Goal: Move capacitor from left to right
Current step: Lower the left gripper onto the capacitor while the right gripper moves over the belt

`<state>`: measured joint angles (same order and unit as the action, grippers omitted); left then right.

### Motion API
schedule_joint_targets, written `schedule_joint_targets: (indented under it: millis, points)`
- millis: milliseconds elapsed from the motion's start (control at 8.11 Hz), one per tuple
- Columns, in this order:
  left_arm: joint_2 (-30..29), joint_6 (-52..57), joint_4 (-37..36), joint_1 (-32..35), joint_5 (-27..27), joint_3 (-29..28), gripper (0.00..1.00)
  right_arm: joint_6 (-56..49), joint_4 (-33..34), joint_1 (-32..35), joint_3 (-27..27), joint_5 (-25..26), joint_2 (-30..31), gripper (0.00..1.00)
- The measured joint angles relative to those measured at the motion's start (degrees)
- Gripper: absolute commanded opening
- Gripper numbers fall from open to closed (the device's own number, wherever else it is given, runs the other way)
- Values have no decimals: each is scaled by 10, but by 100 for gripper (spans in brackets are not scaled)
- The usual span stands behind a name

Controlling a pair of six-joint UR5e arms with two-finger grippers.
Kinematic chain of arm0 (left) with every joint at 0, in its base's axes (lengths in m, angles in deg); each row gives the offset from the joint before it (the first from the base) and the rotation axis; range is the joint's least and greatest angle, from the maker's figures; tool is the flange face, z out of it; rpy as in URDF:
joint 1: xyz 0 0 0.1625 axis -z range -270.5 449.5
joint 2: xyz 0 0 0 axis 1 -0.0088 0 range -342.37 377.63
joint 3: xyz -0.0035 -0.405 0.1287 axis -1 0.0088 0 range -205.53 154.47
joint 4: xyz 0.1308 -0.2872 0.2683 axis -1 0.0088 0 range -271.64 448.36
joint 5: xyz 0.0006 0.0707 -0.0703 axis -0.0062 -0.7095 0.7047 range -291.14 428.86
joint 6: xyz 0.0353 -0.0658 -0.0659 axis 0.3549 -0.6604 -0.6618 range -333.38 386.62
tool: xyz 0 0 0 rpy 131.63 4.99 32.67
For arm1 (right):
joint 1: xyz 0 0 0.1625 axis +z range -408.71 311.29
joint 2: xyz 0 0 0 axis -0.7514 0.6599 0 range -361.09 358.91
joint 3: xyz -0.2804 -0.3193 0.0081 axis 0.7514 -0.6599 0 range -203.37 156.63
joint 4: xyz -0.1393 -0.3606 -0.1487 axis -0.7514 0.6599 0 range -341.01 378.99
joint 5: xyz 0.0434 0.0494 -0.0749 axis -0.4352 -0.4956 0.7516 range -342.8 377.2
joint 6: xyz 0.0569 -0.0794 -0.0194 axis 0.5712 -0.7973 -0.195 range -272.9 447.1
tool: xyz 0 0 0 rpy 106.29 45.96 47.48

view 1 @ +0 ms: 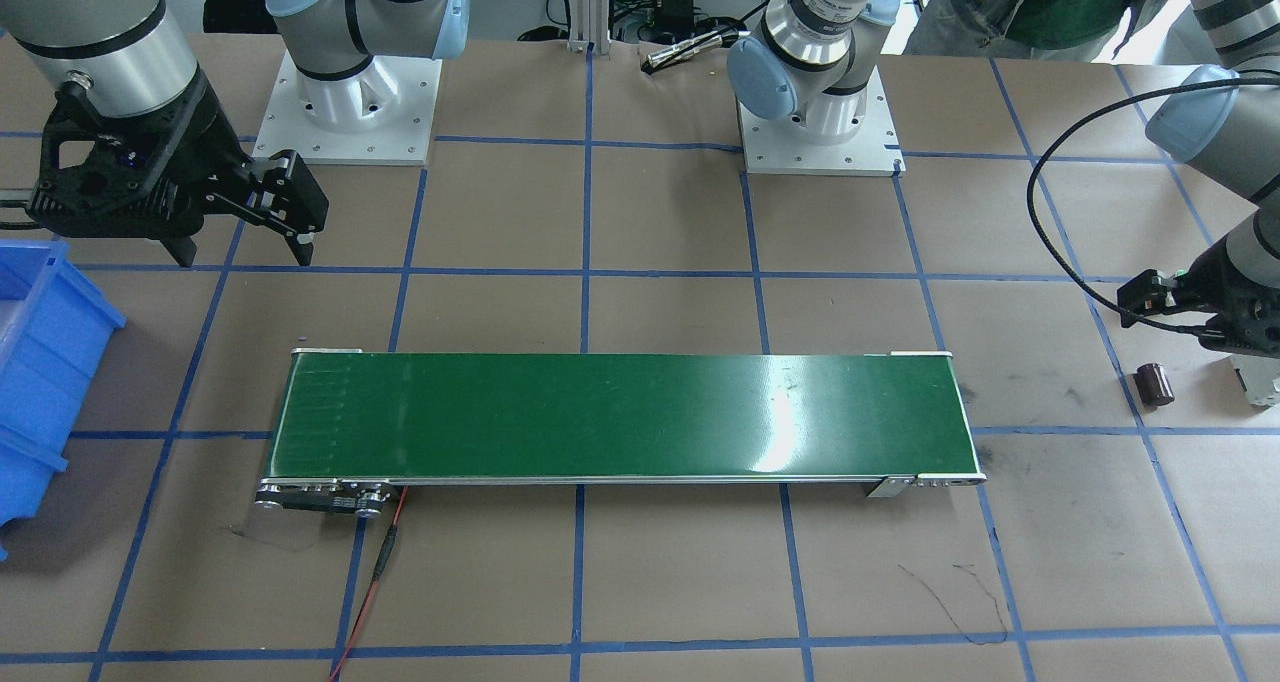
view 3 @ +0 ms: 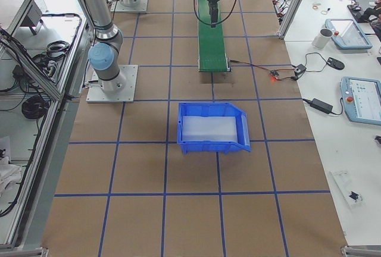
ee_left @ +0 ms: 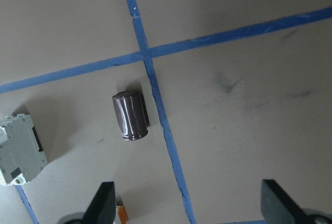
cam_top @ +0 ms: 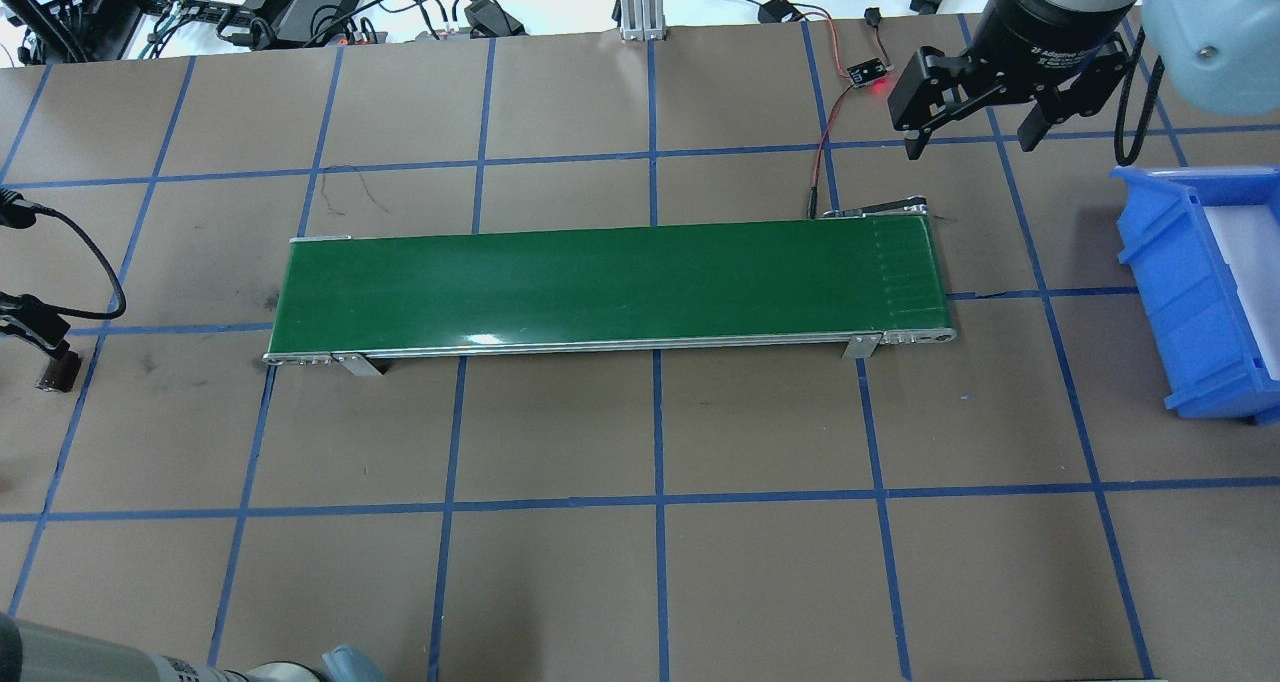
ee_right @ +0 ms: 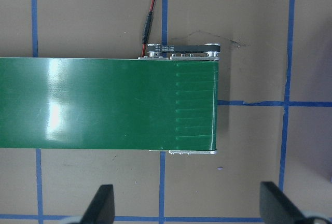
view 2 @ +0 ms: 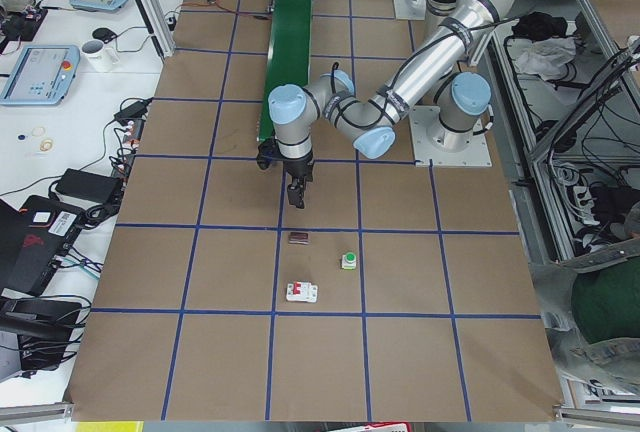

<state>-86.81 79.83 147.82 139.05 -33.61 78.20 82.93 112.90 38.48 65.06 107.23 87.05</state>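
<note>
Near the table's left end stood a light grey breaker block (ee_left: 18, 149). Just past it the capacitor (ee_left: 130, 115) lay on its side on the brown paper, close beside a blue tape line. The left gripper (ee_left: 189, 206) hung above that spot, fingers spread wide and empty. Farther along, a green conveyor belt (view 1: 620, 417) ran down the table's middle. The right gripper (cam_top: 975, 127) hovered over its far end, fingers apart. The blue bin (cam_top: 1190, 292) sat beyond.

Taped brown table (cam_top: 760, 422) carries green conveyor (cam_top: 610, 282), blue bin (cam_top: 1170, 292), capacitor (view 1: 1158, 384), grey block (ee_left: 18, 149).
</note>
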Motion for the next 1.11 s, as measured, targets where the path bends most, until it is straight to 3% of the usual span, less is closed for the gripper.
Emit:
schedule_joint_targets:
  millis: [493, 1110]
  points:
    - [-40, 41, -51, -28, 2, 5, 97, 33, 11, 1, 29, -67, -10, 100]
    - [-77, 39, -120, -59, 12, 6, 97, 42, 138, 2, 52, -119, -124, 100]
